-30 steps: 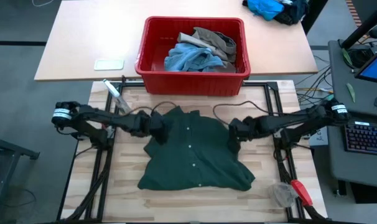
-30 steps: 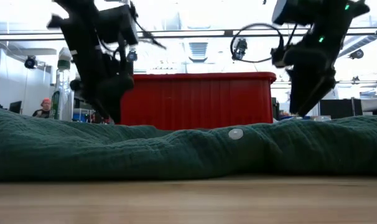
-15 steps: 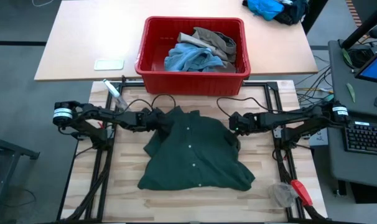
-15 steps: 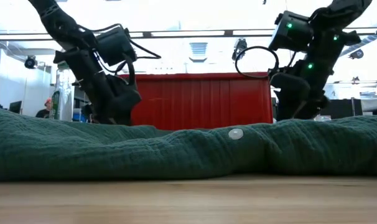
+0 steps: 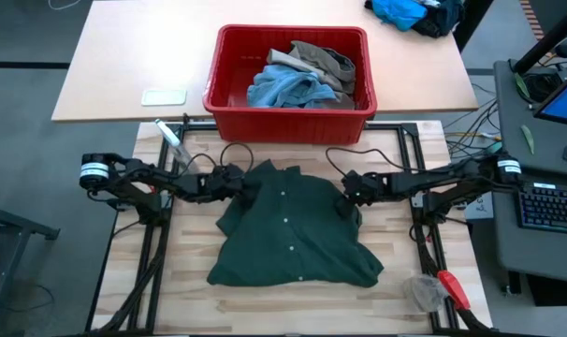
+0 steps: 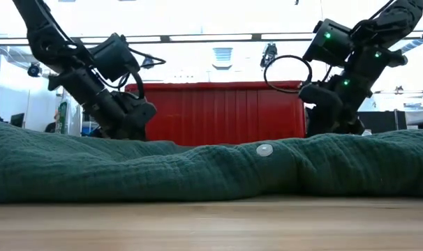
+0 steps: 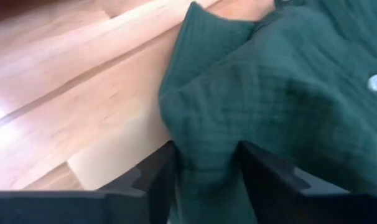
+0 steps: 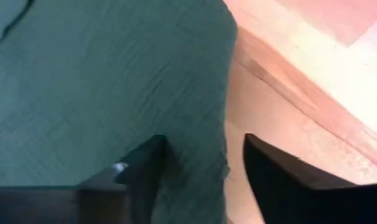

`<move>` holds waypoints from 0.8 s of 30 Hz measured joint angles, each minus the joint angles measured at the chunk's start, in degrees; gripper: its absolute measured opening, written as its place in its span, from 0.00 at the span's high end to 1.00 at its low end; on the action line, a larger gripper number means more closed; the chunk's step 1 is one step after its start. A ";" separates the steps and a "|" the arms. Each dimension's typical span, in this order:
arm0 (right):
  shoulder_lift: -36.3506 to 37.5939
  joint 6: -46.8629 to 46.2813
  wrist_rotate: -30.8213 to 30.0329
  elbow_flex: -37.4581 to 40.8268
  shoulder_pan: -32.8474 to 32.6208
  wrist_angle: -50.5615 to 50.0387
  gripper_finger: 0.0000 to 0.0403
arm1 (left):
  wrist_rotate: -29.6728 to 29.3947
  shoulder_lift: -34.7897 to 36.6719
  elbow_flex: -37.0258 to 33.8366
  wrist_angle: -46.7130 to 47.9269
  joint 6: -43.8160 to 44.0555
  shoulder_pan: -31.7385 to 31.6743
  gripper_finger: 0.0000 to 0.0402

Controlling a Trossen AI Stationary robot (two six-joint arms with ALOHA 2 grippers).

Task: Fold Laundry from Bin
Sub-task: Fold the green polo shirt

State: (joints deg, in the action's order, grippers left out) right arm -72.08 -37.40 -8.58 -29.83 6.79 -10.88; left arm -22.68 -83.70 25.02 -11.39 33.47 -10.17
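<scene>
A dark green button-front shirt of crinkled cotton (image 5: 293, 229) lies spread flat on the light wooden slatted tabletop (image 5: 199, 290), its collar toward the far edge and its hem toward the near edge. A white button (image 6: 264, 149) shows on its front placket in the low view.

The left pincer (image 5: 243, 187) is down at the shirt's shoulder on the left side of the tabletop. In the left wrist view its two dark fingers (image 7: 156, 180) stand on either side of a raised fold of the green cloth, with the fabric filling the gap between them, and it is closing on the shirt.

The right pincer (image 5: 347, 192) is down at the opposite shoulder, toward the right side. In the right wrist view its fingers (image 8: 142, 167) straddle the shirt's edge, with green cloth between them and bare wood beside; it too is closing on the shirt.

Beyond the far edge, on a paler tabletop (image 5: 115, 65), stands a bright red rectangular plastic bin (image 5: 290, 110). Inside it lie a crumpled light blue denim garment (image 5: 285, 89) and, beside it toward the bin's far right corner, a khaki-taupe garment (image 5: 326, 61). A red-handled tool (image 5: 453, 288) lies at the near right corner.
</scene>
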 joint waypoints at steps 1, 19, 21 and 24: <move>-0.33 0.21 0.01 0.00 0.00 0.33 0.57 | 0.00 0.00 -0.37 -0.03 0.10 0.05 0.66; 12.31 3.88 -0.65 -7.83 -7.58 -14.41 0.98 | -3.06 11.77 7.94 11.80 -10.34 9.97 1.00; 15.31 2.10 -0.58 -8.84 -11.16 -18.12 0.98 | -3.71 14.61 12.02 20.38 -10.41 12.74 1.00; 18.69 -1.59 -0.44 -9.59 -17.67 -20.56 0.98 | -3.87 17.03 18.75 32.81 -9.39 17.82 1.00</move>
State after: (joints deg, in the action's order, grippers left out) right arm -53.39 -38.99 -9.02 -39.41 -10.89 -31.44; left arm -26.55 -66.67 43.77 21.42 24.07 7.65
